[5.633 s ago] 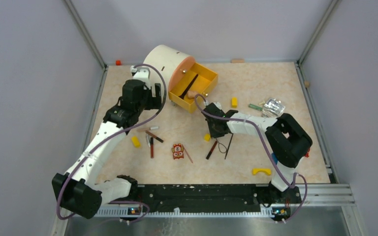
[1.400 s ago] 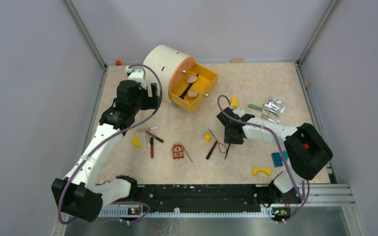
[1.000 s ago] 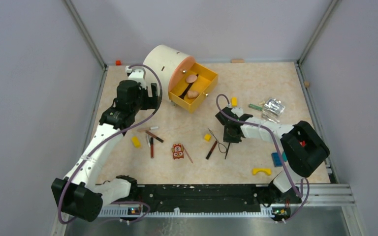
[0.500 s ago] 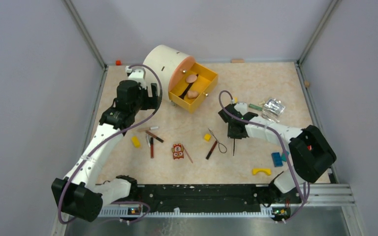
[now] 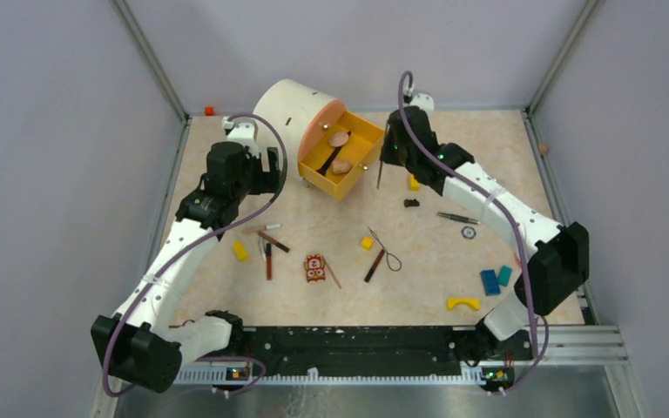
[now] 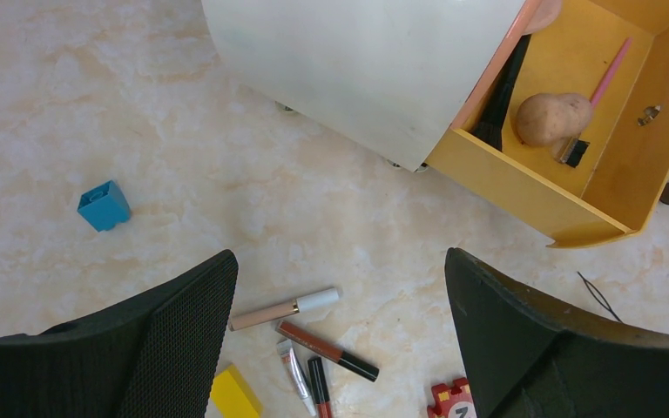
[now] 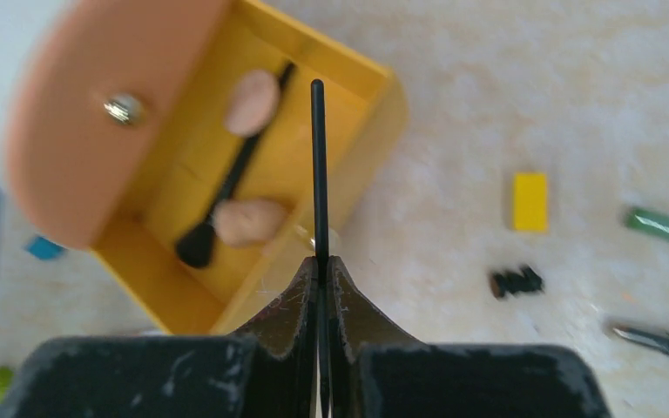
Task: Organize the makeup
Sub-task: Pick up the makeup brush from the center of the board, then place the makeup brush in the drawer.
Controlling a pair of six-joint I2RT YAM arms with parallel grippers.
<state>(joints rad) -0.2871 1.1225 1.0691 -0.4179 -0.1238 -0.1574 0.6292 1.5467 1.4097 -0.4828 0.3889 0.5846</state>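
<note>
My right gripper (image 5: 389,150) is shut on a thin black stick (image 7: 318,165), which hangs over the right rim of the yellow drawer (image 7: 375,80). In the drawer lie two peach puffs (image 7: 254,101) (image 7: 246,219) and a black brush (image 7: 226,196). My left gripper (image 6: 340,305) stands open and empty, left of the drawer and above a cluster of makeup sticks: a beige tube (image 6: 283,309) and a brown-black stick (image 6: 327,350). A brown stick (image 5: 374,266) and the black wire-loop tool (image 5: 386,254) lie mid-table.
A white cylinder (image 5: 292,109) backs the drawer. Yellow blocks (image 5: 240,251) (image 5: 367,243) (image 5: 415,182), the orange-red toy figure (image 5: 314,267), a small black piece (image 5: 411,203) and blue blocks (image 5: 489,281) are scattered about. A yellow arch (image 5: 463,304) sits near the front.
My right gripper closed on the black stick mid-table, lifted it and carried it back to the drawer's right rim. The left arm has not moved.
</note>
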